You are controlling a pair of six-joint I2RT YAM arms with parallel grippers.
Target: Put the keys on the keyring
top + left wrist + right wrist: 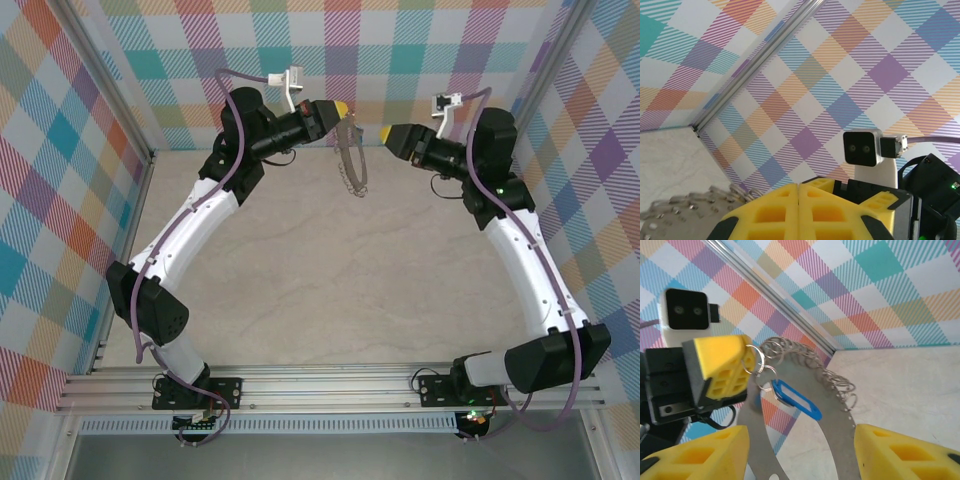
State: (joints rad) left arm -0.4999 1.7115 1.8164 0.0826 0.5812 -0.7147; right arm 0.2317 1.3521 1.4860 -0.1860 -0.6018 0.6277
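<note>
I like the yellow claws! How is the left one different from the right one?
The left gripper is shut, pinching the keyring. The right gripper is open and holds nothing. In the top view the left gripper points right and the right gripper points left, so they face each other. Both are yellow-tipped.

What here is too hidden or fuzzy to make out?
Right wrist view: no blade discernible on the key among the links; the keyring is cut off at the bottom edge.
Left wrist view: keyring links blurred, partly hidden behind the left gripper.
Top view: key too small against the keyring.
</note>
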